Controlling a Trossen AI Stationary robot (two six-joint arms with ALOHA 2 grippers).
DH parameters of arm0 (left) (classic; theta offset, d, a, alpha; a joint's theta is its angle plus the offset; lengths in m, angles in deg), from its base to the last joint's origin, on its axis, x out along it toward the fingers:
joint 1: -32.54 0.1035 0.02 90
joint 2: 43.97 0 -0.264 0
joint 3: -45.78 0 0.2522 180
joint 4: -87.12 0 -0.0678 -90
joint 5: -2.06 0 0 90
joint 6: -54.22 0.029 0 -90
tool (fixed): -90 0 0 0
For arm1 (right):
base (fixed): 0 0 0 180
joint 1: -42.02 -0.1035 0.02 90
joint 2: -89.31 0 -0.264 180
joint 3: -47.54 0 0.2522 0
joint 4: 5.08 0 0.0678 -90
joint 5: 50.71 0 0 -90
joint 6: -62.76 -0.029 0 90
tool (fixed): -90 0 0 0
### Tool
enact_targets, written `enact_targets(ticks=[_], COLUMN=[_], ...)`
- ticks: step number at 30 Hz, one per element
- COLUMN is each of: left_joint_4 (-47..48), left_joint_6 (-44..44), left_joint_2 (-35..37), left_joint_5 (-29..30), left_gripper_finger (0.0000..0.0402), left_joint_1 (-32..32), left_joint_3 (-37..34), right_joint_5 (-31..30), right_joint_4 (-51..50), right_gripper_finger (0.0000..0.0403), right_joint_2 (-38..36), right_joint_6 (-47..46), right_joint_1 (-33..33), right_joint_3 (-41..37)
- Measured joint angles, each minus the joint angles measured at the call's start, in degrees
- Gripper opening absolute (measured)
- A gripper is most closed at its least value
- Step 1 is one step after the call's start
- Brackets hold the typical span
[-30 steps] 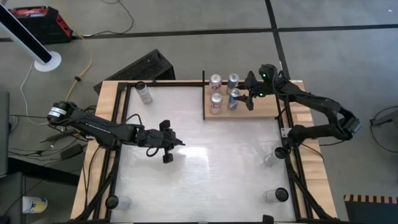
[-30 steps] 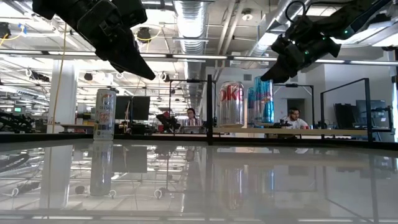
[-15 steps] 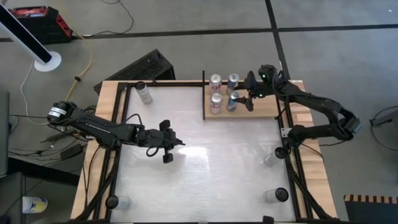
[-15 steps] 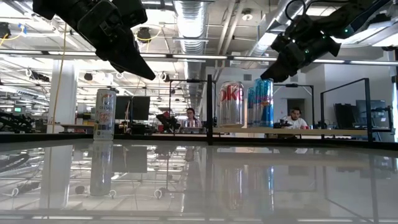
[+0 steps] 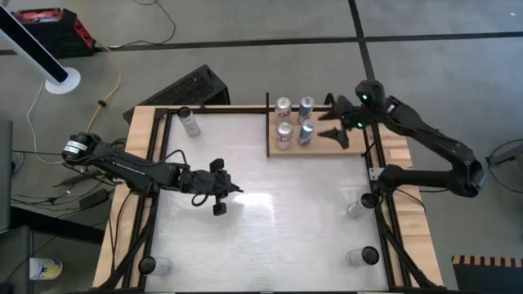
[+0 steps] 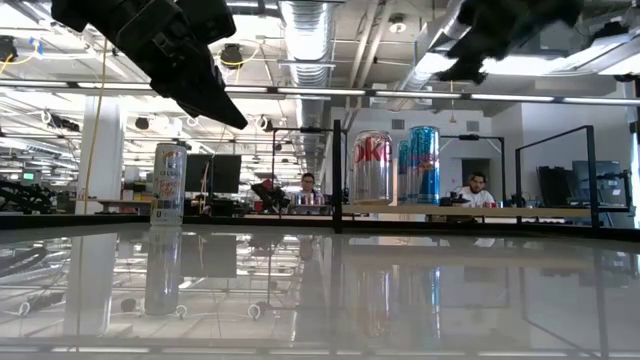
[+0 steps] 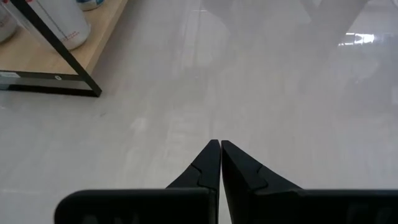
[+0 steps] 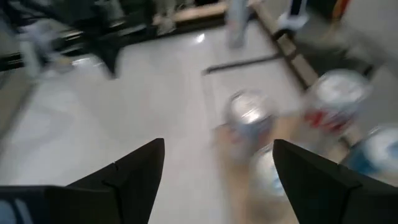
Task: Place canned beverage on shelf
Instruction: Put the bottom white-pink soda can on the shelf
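Observation:
The shelf [image 5: 323, 145], a small wooden board with black end rails, lies at the table's far right. Several cans stand upright on it, a blue one [image 5: 306, 131] nearest my right gripper [image 5: 336, 121]. That gripper hovers open above the shelf's right part, fingers toward the cans [image 8: 249, 115], touching nothing. In the low view it shows only at the top edge [image 6: 478, 45], above the cans [image 6: 423, 162]. A further can [image 5: 189, 122] stands on the table at the far left. My left gripper [image 5: 219, 198] hangs shut over the table's middle left, clear of the top [image 7: 219, 155].
Black frame rails run along the table's left [image 5: 151, 196] and right [image 5: 384, 220] sides, with round feet at the corners [image 5: 364, 256]. The white tabletop [image 5: 278, 220] between the arms is bare. The shelf's near left corner [image 7: 56, 81] lies ahead of my left gripper.
My right gripper has pulled back from the blue can that stood between its fingers, rising and moving toward the table's right edge. The can stays upright on the shelf.

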Motion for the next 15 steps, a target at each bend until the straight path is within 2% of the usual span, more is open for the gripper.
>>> enact_targets(ticks=[3, 6, 9, 15], left_joint_4=[-0.18, -0.85, -0.98, -0.75], left_joint_6=[1.87, 4.38, 6.08, 6.39], left_joint_2=[0.0, 0.0, 0.0, 0.0], left_joint_5=[0.0, 0.16, 0.25, -0.04], left_gripper_finger=[0.0, 0.0, 0.0, 0.0], left_joint_1=[0.0, 0.01, 0.02, 0.02], left_joint_3=[0.0, 0.0, 0.0, 0.0], right_joint_5=[-4.35, -12.98, -21.75, -34.74], right_joint_4=[-9.71, -18.3, -25.95, -40.88], right_gripper_finger=[0.0324, 0.0324, 0.0324, 0.0324], right_joint_2=[-3.01, -5.53, -7.25, -8.49], right_joint_6=[-5.86, -13.56, -25.83, -50.22], right_joint_1=[-5.32, -12.97, -20.99, -37.62], right_joint_3=[2.97, 4.77, 5.18, 5.14])
